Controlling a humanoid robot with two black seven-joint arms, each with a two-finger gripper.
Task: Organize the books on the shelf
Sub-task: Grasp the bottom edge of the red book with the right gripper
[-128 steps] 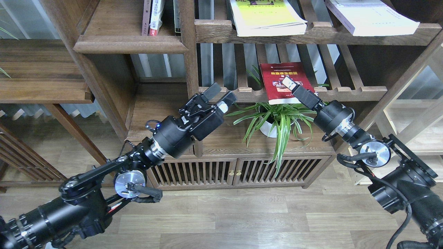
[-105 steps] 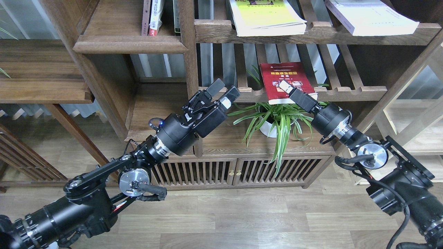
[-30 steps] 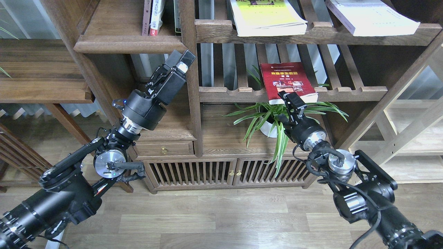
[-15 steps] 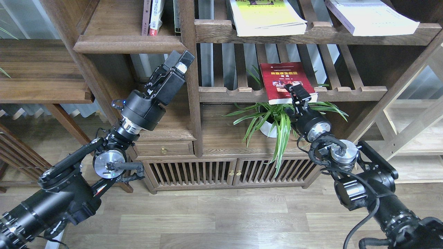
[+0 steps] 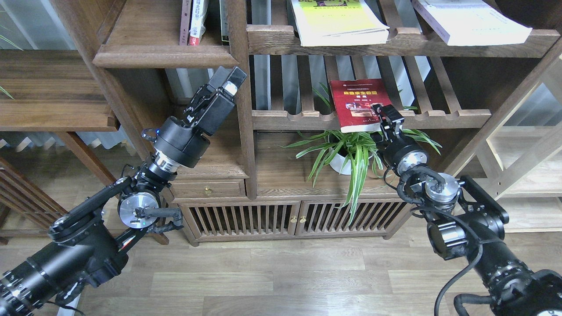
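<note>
Right gripper [image 5: 387, 115] meets the red book's [image 5: 361, 102] lower corner, grip unclear; left gripper [image 5: 228, 81] looks pressed together.

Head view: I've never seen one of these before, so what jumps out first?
Two black arms reach up from the bottom corners toward a dark wooden bookcase. The right end effector is at the near edge of a red book lying on a slatted rack, above a potted spider plant. The left end effector hangs below a solid shelf.

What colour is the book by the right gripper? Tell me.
Red book with yellow title, clearest in the head view.
</note>
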